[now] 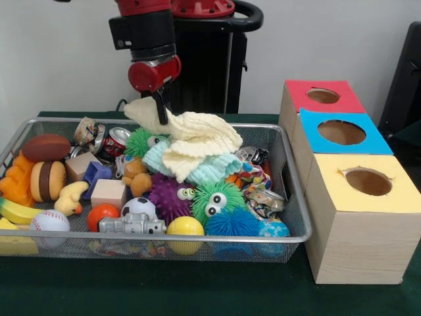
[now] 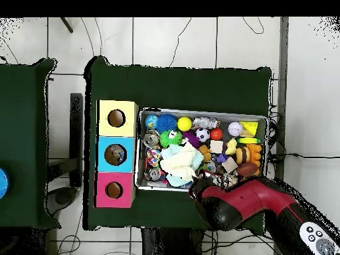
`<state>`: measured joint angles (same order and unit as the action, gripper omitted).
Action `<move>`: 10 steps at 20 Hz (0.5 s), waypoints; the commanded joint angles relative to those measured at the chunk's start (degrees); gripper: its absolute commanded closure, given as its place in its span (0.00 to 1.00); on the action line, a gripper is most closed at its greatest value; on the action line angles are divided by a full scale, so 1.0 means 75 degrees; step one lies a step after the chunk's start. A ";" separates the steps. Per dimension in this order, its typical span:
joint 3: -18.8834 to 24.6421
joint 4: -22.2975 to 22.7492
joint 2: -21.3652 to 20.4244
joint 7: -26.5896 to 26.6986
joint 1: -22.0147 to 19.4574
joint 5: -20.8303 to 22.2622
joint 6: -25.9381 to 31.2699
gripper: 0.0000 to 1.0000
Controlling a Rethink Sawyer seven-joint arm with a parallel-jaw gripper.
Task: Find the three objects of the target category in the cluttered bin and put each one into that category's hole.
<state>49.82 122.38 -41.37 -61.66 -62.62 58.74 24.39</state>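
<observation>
The gripper (image 1: 161, 112) is pinched shut on a corner of the cream cloth (image 1: 194, 141) and lifts that corner up. The rest of the cloth hangs below it onto a light blue cloth (image 1: 210, 168) in the wire bin (image 1: 297, 217). The three boxes with holes (image 1: 355, 197) sit off to one side, beside the bin.

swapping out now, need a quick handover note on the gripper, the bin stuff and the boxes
Gripper: shut on the cream cloth, one corner lifted, the rest draped over the bin's pile.
A light blue cloth lies under it.
Boxes: red box, blue box, yellow box stand in a row beside the bin.
Done: the overhead view shows something inside the blue hole; cannot tell what.
Left: carry the cream cloth to its hole, then find the rest.
</observation>
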 commanded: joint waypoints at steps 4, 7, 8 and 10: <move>-0.0325 -0.0373 0.0088 0.0358 0.0084 -0.1403 0.1842 1.00; -0.0280 -0.0327 0.0007 0.0369 0.0085 -0.1588 0.1884 1.00; -0.0300 -0.0321 -0.0007 0.0279 0.0185 -0.1618 0.1895 1.00; -0.0316 -0.0405 -0.0008 0.0149 0.0328 -0.1788 0.2022 1.00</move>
<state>49.13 122.40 -41.42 -61.66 -62.24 48.68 31.85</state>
